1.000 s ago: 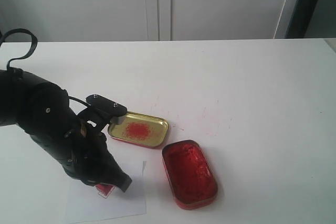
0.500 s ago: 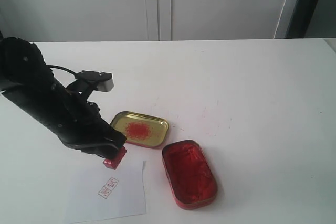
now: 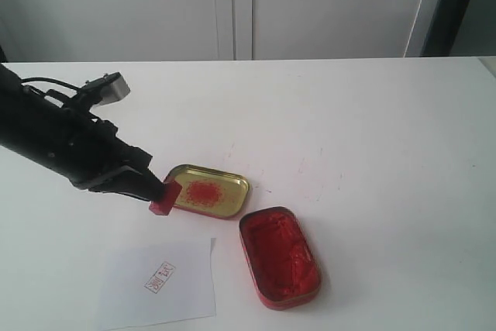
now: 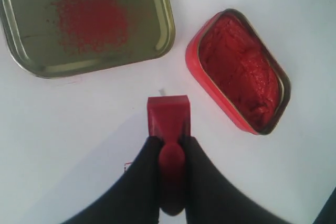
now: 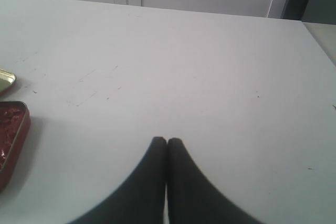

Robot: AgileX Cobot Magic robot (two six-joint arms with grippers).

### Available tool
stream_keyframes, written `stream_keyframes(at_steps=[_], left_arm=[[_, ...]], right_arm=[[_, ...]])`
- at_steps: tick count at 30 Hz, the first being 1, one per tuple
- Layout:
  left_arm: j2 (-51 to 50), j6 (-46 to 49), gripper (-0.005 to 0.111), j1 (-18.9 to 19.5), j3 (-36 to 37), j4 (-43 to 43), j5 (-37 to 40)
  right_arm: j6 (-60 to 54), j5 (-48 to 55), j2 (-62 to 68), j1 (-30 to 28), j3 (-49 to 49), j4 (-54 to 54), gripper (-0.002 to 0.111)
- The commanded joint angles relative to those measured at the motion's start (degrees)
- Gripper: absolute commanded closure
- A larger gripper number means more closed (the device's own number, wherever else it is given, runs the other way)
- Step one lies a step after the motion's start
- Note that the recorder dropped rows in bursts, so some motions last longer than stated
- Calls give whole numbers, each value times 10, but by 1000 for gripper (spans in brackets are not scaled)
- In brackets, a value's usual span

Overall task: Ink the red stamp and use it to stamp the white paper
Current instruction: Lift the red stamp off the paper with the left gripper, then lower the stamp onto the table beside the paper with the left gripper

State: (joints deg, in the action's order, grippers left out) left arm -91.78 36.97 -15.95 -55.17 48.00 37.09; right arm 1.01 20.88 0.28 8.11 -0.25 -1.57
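Observation:
My left gripper is shut on the red stamp, gripping its knobbed handle. The stamp hangs above the table just left of the gold tin lid. The white paper lies at the front left and carries a red stamped mark. The oblong red ink tin sits to the right of the paper. My right gripper is shut on nothing, over bare table; it does not show in the exterior view.
The white table has faint red smudges right of the lid. White cabinet doors stand behind the far edge. The left arm stretches in from the left side.
The left gripper lifted the stamp off the paper, leaving a red mark, and carried it up and back toward the gold lid. The arm has drawn back to the left.

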Motion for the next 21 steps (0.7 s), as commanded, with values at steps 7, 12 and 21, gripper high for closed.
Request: stream_keyframes(at_steps=[7, 12, 21], left_arm=[[-40, 83, 107, 78, -3, 54, 77], [-81, 146, 107, 95, -3, 105, 84], [-141, 171, 107, 102, -3, 124, 66]], right_arm=[[2, -10, -3, -3, 2, -2, 108], [2, -10, -3, -3, 2, -2, 108], [2, -10, -3, -3, 2, -2, 108]])
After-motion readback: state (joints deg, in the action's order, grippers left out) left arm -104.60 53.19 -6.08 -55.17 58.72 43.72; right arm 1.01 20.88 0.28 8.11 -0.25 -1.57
